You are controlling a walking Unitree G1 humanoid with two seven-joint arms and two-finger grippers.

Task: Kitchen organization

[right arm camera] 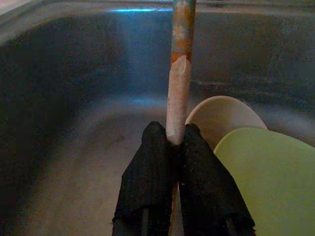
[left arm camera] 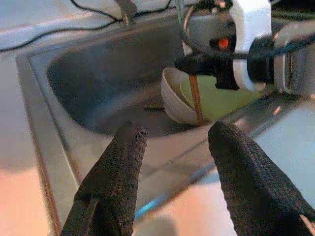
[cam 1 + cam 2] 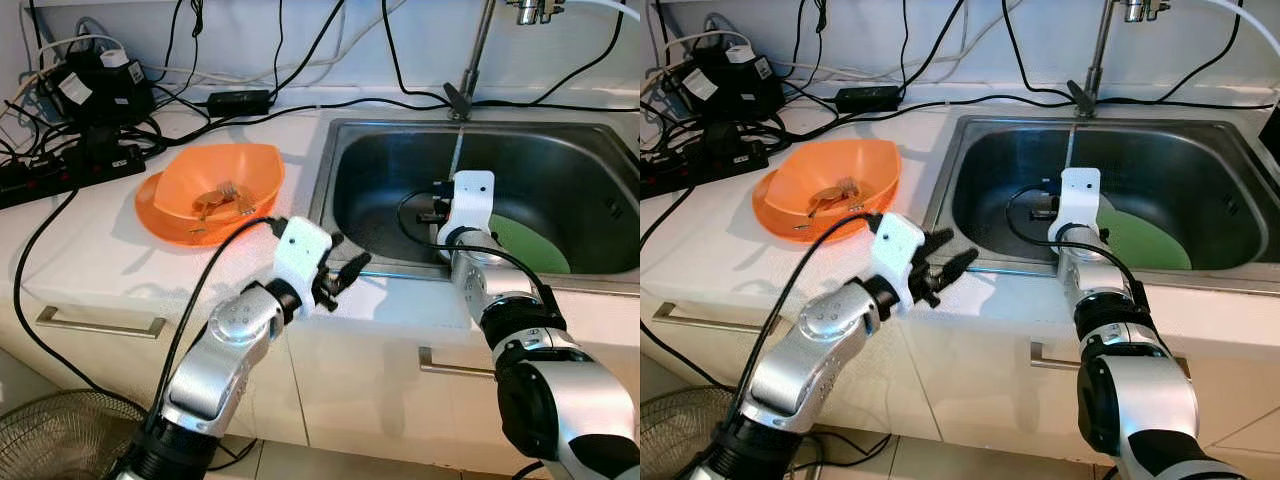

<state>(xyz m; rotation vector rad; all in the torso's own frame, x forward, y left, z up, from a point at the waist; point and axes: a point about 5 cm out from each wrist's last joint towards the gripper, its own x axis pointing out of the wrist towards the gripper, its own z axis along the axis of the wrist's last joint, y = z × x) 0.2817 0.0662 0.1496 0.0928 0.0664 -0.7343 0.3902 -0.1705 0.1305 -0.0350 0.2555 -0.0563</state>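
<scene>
Your wooden stick (image 1: 177, 93) stands upright in the sink (image 3: 380, 165) — clamped between the right gripper (image 1: 171, 142) fingers. White bowl (image 1: 221, 115) and green plate (image 1: 268, 172) sit just at its 3 o'clock. Left gripper (image 3: 340, 275) hovers over the counter edge (image 3: 400, 305), fingers spread wide, holding nothing. Orange bowls (image 3: 215, 190) at 9 o'clock of the sink.

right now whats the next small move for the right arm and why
Probably lift the right gripper straight up: its fingers are shut on a thin stick low in the sink, beside the white bowl and green plate.
</scene>
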